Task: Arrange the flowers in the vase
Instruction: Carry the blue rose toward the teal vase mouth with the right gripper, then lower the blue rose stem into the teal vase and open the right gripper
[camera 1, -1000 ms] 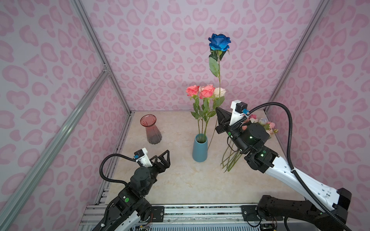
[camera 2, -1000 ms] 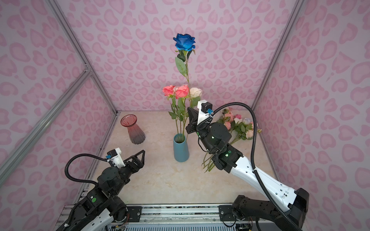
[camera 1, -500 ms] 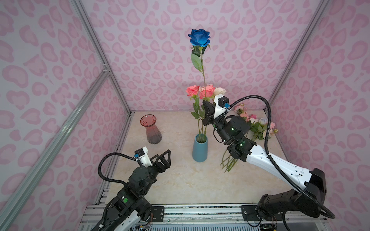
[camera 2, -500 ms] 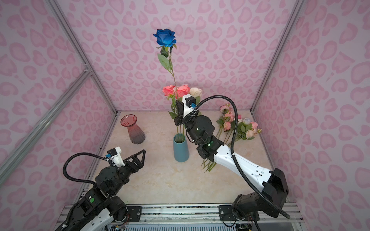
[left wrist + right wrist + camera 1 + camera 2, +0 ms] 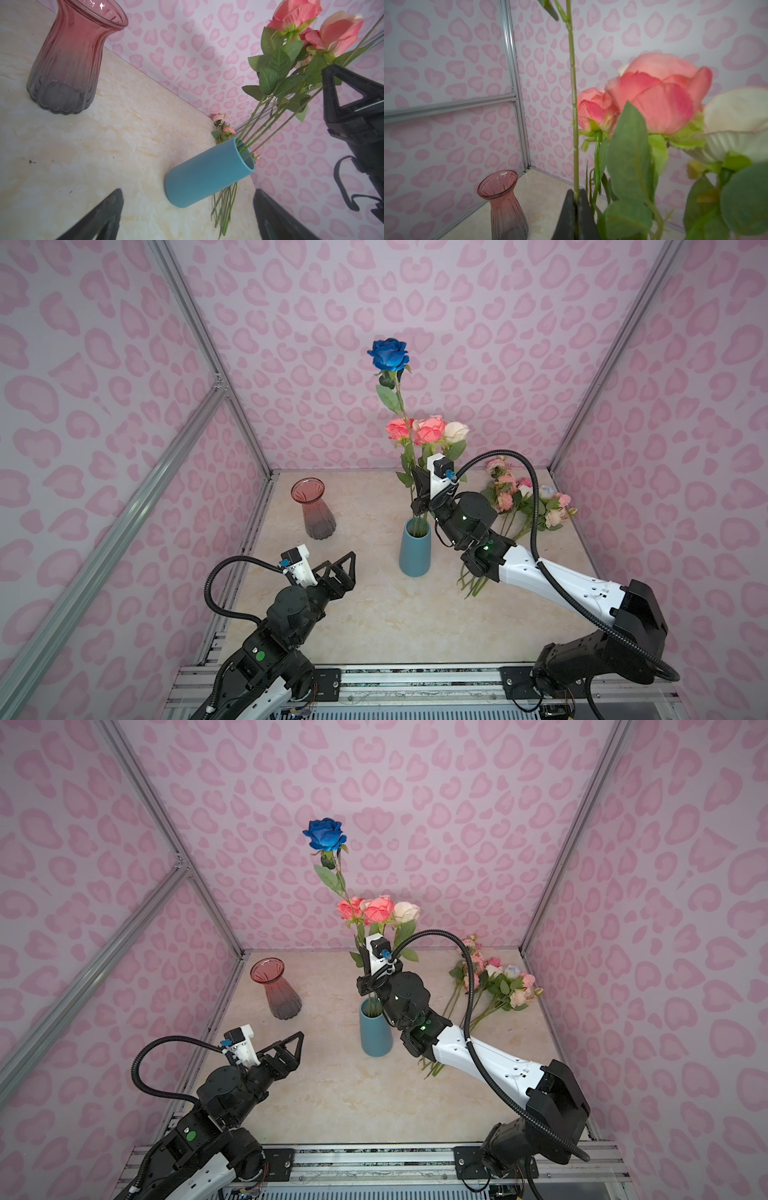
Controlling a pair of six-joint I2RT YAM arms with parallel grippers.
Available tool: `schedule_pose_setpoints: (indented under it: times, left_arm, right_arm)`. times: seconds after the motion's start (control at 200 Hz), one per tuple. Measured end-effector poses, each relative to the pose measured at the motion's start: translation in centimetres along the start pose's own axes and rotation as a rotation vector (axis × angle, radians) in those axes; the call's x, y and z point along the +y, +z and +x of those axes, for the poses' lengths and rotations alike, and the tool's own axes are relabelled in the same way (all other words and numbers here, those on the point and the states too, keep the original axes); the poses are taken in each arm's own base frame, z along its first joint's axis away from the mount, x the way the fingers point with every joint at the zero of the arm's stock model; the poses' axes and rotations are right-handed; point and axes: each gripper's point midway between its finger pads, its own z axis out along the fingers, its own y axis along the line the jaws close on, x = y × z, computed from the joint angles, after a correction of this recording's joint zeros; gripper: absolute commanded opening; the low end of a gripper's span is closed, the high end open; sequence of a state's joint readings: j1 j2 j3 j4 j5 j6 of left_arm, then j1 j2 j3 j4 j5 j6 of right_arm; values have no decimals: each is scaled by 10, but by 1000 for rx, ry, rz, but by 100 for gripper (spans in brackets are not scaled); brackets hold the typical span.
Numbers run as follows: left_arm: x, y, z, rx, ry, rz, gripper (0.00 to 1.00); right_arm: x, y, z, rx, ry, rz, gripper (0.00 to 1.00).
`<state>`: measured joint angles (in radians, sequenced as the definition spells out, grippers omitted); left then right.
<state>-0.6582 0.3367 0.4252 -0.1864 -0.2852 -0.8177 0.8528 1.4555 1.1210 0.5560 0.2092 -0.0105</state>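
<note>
My right gripper (image 5: 419,489) (image 5: 365,969) (image 5: 576,196) is shut on the green stem of a tall deep blue rose (image 5: 388,354) (image 5: 325,834), just above the mouth of the blue vase (image 5: 414,549) (image 5: 376,1031) (image 5: 209,174). The stem stands nearly upright and runs down to the vase's mouth. Two coral roses (image 5: 428,431) (image 5: 654,97) and a cream one (image 5: 456,432) stand in that vase. More flowers (image 5: 523,499) (image 5: 500,979) lie in a pile on the table at the right. My left gripper (image 5: 343,570) (image 5: 291,1048) (image 5: 188,193) hovers open and empty, front left of the vase.
A red glass vase (image 5: 318,510) (image 5: 279,990) (image 5: 68,58) (image 5: 504,205) stands empty at the back left. Pink patterned walls with metal frame bars enclose the marble-look table (image 5: 374,614) on three sides. The pile's stems reach toward the blue vase's base.
My right gripper has carried the blue rose leftward, from right of the blue vase to above its mouth, and lowered it. The left arm has not moved.
</note>
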Motion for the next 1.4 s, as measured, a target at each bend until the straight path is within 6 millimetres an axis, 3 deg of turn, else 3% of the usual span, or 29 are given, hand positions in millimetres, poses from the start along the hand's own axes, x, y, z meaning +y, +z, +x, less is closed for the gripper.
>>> schedule_pose_setpoints:
  times: [0.14,0.265,0.605,0.925,1.405]
  left_arm:
    - [5,4,6,19,8,-20,99]
    - [8,9,11,38,15,-38,99]
    - [7,13,17,66,18,-36,99]
    - [5,13,16,61,13,-27,99]
    - [6,14,17,67,15,-33,99]
  right_arm:
    - [13,-13,26,49,-11,-25,4]
    - [13,-20,52,98,-23,-14,4]
    - [8,-17,91,172,-19,29,8]
    - [4,-16,99,190,-13,59,12]
    - [2,-20,87,172,8,62,13]
